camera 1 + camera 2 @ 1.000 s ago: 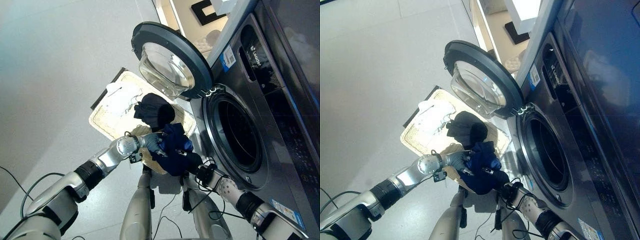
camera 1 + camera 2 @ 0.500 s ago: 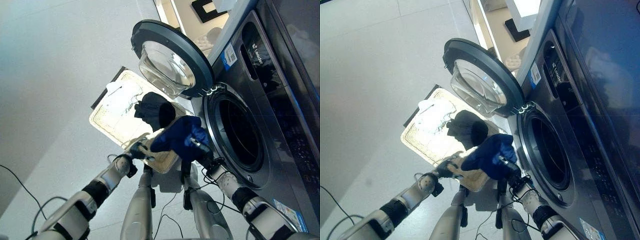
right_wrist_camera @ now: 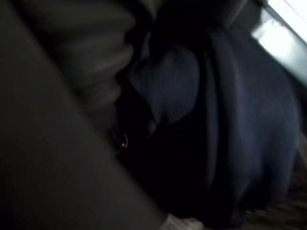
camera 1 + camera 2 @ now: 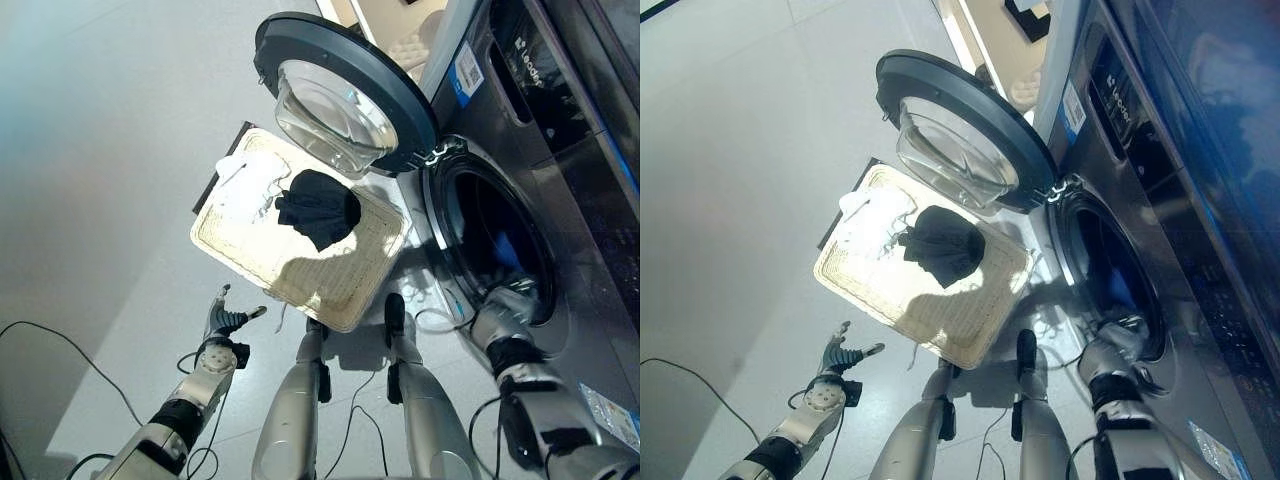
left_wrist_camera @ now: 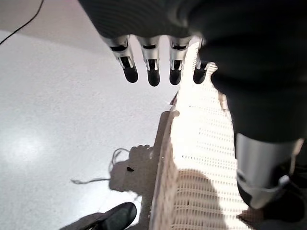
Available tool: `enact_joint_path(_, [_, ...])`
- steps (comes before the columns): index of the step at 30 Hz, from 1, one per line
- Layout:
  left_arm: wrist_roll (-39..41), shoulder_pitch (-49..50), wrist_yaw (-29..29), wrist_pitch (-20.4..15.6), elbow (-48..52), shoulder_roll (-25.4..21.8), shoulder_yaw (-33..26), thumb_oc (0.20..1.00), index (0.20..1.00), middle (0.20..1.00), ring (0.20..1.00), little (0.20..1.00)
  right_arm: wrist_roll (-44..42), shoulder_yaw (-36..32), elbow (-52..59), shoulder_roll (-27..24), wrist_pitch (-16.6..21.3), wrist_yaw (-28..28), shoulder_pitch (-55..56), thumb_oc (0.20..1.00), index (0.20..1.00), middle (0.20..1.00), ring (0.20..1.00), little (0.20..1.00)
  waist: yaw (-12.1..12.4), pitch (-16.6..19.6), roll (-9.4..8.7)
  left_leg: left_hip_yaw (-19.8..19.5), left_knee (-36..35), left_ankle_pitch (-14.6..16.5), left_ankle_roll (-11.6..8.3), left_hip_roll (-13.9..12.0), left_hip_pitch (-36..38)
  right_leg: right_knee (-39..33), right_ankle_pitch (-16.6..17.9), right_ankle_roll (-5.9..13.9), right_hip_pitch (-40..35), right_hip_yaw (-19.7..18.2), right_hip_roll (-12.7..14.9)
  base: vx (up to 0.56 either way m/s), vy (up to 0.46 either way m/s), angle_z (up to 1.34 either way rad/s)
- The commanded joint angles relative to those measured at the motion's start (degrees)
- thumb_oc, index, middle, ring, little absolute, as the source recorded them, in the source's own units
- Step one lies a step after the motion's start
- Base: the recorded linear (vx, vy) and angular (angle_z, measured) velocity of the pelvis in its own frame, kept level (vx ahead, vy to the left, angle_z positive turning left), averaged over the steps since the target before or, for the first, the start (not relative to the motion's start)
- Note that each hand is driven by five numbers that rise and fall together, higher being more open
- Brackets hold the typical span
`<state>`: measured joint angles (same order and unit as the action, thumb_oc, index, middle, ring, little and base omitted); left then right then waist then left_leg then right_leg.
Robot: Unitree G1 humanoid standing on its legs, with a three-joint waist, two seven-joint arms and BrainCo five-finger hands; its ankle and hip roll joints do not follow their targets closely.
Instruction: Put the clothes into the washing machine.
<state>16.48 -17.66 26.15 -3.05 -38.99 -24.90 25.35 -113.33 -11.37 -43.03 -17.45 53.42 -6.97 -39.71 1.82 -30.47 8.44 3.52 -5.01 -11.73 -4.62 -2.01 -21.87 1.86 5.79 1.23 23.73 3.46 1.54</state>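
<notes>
Right wrist view showed the right robot hand (image 4: 497, 303) inside the drum against the blue garment (image 3: 225, 143), grip untellable; the garment could snag and drag out. The left robot hand (image 4: 226, 320) hung wide.

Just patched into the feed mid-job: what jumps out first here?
The right arm reaches into the washing machine's open drum, where the dark blue garment fills the right wrist view; the right hand is hidden inside. On the floor beside the machine, under the open round door, the pale basket holds a black garment and white clothes. The left hand hovers open near the basket's corner.
</notes>
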Motion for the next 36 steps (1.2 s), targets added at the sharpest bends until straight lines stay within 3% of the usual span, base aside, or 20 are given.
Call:
enact_joint_path(1, [1.95, 0.24, -0.68, 1.18, 0.26, -2.74, -0.24, 1.0, 1.0, 1.0, 1.0, 1.0, 10.36, -10.14, 5.17, -19.07, 33.15, -13.43, 0.47, 0.2, 0.2, 0.2, 0.2, 0.2, -3.43, 0.67, -1.5, 1.34, 2.48, 5.33, 3.29, 6.32, -0.94, 0.65, 2.1, 4.09, 2.68, 0.94, 1.2, 0.03, -0.029, -0.12])
enact_joint_path(2, [2.93, 0.38, -0.98, 1.89, 1.48, -3.75, 0.07, 1.0, 1.0, 1.0, 1.0, 1.0, 10.92, -10.4, 4.87, -21.79, 37.06, -14.14, 0.94, 0.2, 0.2, 0.2, 0.2, 0.2, -3.92, 0.67, -1.29, 1.25, 2.66, 5.25, 3.23, 6.36, -1.39, 0.85, 2.22, 4.1, 3.29, 0.39, 1.23, 0.02, -0.011, -0.04])
enact_joint_path(4, [3.64, 0.72, -0.85, 2.28, 2.3, -4.38, 0.5, 1.0, 1.0, 1.0, 1.0, 1.0, 9.9, -10.48, 5.5, -24.73, 39.08, -12.15, 1.31, 0.2, 0.2, 0.2, 0.2, 0.2, -4.47, 0.67, -1.06, 1.39, 2.7, 5.02, 3.17, 6.42, -2.05, 1.01, 2.37, 4.17, 4.05, 0.04, 1.24, 0.04, 0.012, 0.04])
enact_joint_path(6, [3.86, 1.23, -0.99, 1.23, 1.23, -3.35, 0.15, 1.0, 1.0, 1.0, 1.0, 1.0, 5.9, -9.51, 7.48, -27.55, 38.31, -6.13, 2.05, 0.956, 0.956, 0.956, 0.956, 0.956, -5.23, 0.67, -0.26, 1.45, 3.45, 4.92, 3.14, 6.73, -3.29, 1.67, 2.45, 4.42, 5.71, -1.15, 1.31, 0.04, 0.04, 0.0])
enact_joint_path(7, [3.98, 1.23, -1.02, 1.08, 1.08, -3.21, 0.04, 1.0, 1.0, 1.0, 1.0, 1.0, 5.64, -9.26, 7.78, -27.69, 36.97, -5.63, 2.07, 1.0, 1.0, 1.0, 1.0, 1.0, -5.31, 0.67, -0.19, 1.48, 3.57, 4.92, 3.13, 6.77, -3.44, 1.73, 2.45, 4.43, 5.88, -1.31, 1.32, 0.02, 0.036, -0.06])
enact_joint_path(8, [4.19, 1.12, -0.99, 0.84, 0.8, -2.93, 0.04, 1.0, 1.0, 1.0, 1.0, 1.0, 6.02, -8.96, 8.09, -27.54, 34.93, -5.64, 2.02, 1.0, 1.0, 1.0, 1.0, 1.0, -5.43, 0.67, -0.06, 1.59, 3.71, 4.83, 3.09, 6.77, -3.72, 1.82, 2.5, 4.42, 6.21, -1.51, 1.29, 0.01, 0.026, -0.09])
enact_joint_path(9, [4.46, 0.64, -1.04, 0.45, 0.09, -2.28, -0.14, 1.0, 1.0, 1.0, 1.0, 1.0, 9.66, -8.83, 9.85, -27.22, 26.5, -8.41, 2.02, 1.0, 1.0, 1.0, 1.0, 1.0, -5.67, 0.67, 0.1, 1.8, 3.96, 4.66, 3.02, 6.8, -4.36, 2.02, 2.56, 4.38, 6.86, -1.77, 1.3, 0.05, 0.027, -0.12])
enact_joint_path(10, [4.04, 0.14, -0.97, 0.73, 0.13, -1.5, -0.26, 1.0, 1.0, 1.0, 1.0, 1.0, 8.39, -8.05, 15.79, -25.14, 10.17, -10.23, 2.49, 1.0, 1.0, 1.0, 1.0, 1.0, -5.66, 0.67, 0.42, 1.71, 4.29, 4.89, 3.12, 7.07, -4.77, 2.27, 2.04, 4.36, 7.14, -1.91, 1.35, 0.03, 0.015, -0.12])
enact_joint_path(11, [3.81, -0.03, -0.85, 0.69, 0.31, -1.37, -0.27, 1.0, 1.0, 1.0, 1.0, 1.0, 4.46, -7.76, 16.72, -24.11, 6.87, -6.94, 2.64, 1.0, 1.0, 1.0, 1.0, 1.0, -5.57, 0.67, 0.48, 1.78, 4.44, 4.51, 3.19, 7.12, -5.4, 2.27, 2.44, 4.27, 7.69, -1.92, 1.37, 0.05, -0.004, -0.08])
enact_joint_path(12, [2.83, -0.09, 0.05, -0.51, 0.26, -0.32, -0.06, 1.0, 1.0, 1.0, 1.0, 1.0, 0.33, -8.72, 26.07, -15.2, -6.0, -3.82, 2.25, 1.0, 1.0, 1.0, 1.0, 1.0, -5.32, 0.67, 1.04, 1.63, 4.51, 4.74, 3.36, 7.43, -5.73, 2.22, 2.13, 4.27, 7.94, -1.95, 1.4, 0.0, -0.017, -0.03])
enact_joint_path(13, [2.4, -0.22, 0.28, -0.95, 0.23, -0.03, -0.16, 1.0, 1.0, 1.0, 1.0, 1.0, 0.33, -8.78, 28.45, -12.57, -8.08, -4.33, 2.15, 1.0, 1.0, 1.0, 1.0, 1.0, -5.18, 0.67, 1.17, 1.7, 4.55, 4.37, 3.46, 7.47, -6.28, 2.17, 2.57, 4.2, 8.45, -1.93, 1.4, 0.0, -0.044, -0.05])
enact_joint_path(15, [-0.94, -0.15, 4.84, -4.34, 2.68, 1.01, 0.29, 1.0, 1.0, 1.0, 1.0, 1.0, 0.33, -3.15, 35.71, -5.28, -6.39, -3.01, 3.98, 1.0, 1.0, 1.0, 1.0, 1.0, -4.67, 0.67, 1.29, 2.34, 5.34, 4.12, 3.68, 7.28, -8.1, 2.96, 2.73, 4.01, 10.15, -1.47, 1.5, -0.01, -0.066, -0.05])
enact_joint_path(17, [-2.46, 0.2, 6.5, -6.42, 3.97, 0.8, 0.21, 1.0, 1.0, 1.0, 1.0, 1.0, 0.33, -1.97, 37.83, -3.1, -6.38, -1.93, 5.12, 1.0, 1.0, 1.0, 1.0, 1.0, -4.7, 0.67, 1.05, 2.25, 5.92, 4.25, 3.66, 7.26, -8.66, 3.44, 2.64, 3.96, 10.62, -1.46, 1.49, 0.01, -0.058, -0.07])
enact_joint_path(21, [-6.12, -1.51, 12.13, -11.12, 9.42, 1.06, 0.6, 1.0, 1.0, 1.0, 1.0, 1.0, 0.33, 2.82, 35.56, 2.42, -9.21, 8.55, 5.56, 1.0, 1.0, 1.0, 1.0, 1.0, -3.64, 0.67, 0.39, 2.35, 5.74, 3.87, 3.42, 6.9, -10.69, 3.72, 2.48, 3.81, 12.27, -0.8, 1.36, 0.0, -0.085, -0.03])
enact_joint_path(27, [-4.39, -2.72, 14.29, -15.14, 10.27, 0.62, -1.11, 1.0, 1.0, 1.0, 1.0, 1.0, 0.33, 2.55, 27.07, 2.7, -12.6, 18.1, 5.5, 1.0, 1.0, 1.0, 1.0, 1.0, -2.83, 0.67, -0.92, 1.73, 5.8, 3.54, 3.02, 6.37, -12.65, 3.95, 2.69, 3.85, 13.81, 0.5, 1.15, 0.0, -0.023, 0.01])
enact_joint_path(30, [-4.72, -2.88, 16.6, -17.21, 12.21, -0.95, -2.63, 1.0, 1.0, 1.0, 1.0, 1.0, 0.33, 3.64, 19.21, -1.37, -8.82, 20.14, 7.48, 1.0, 1.0, 1.0, 1.0, 1.0, -2.72, 0.67, -2.27, 1.46, 4.92, 3.52, 2.76, 5.88, -12.61, 3.69, 2.64, 3.92, 13.75, 0.98, 0.73, 0.0, -0.008, 0.12])
enact_joint_path(31, [-5.08, -3.23, 17.15, -17.67, 12.56, -1.32, -3.18, 1.0, 1.0, 1.0, 1.0, 1.0, 5.32, 4.01, 16.72, -2.43, -6.18, 18.46, 7.49, 1.0, 1.0, 1.0, 1.0, 1.0, -2.77, 0.67, -2.57, 1.48, 4.77, 3.42, 2.69, 5.77, -12.78, 3.57, 2.86, 3.93, 13.97, 1.01, 0.62, 0.01, 0.008, 0.08])
enact_joint_path(33, [-6.85, -4.77, 17.6, -20.47, 13.42, -2.27, -4.61, 1.0, 1.0, 1.0, 1.0, 1.0, 17.64, 4.2, 15.49, -3.63, -10.01, 13.81, 6.7, 1.0, 1.0, 1.0, 1.0, 1.0, -2.73, 0.67, -3.12, 1.63, 4.62, 2.81, 2.53, 5.57, -13.84, 3.07, 3.96, 3.92, 15.1, 1.03, 0.5, -0.03, 0.024, -0.01])
enact_joint_path(36, [-10.79, -6.77, 18.94, -20.77, 15.41, -4.19, -6.02, 1.0, 1.0, 1.0, 1.0, 1.0, 27.22, 5.88, 14.9, -5.47, -12.72, 10.36, 7.97, 1.0, 1.0, 1.0, 1.0, 1.0, -2.89, 0.67, -4.07, 1.95, 5.06, 2.64, 2.17, 5.34, -15.2, 2.79, 4.8, 4.08, 16.52, 1.17, 0.47, -0.02, 0.019, -0.01])
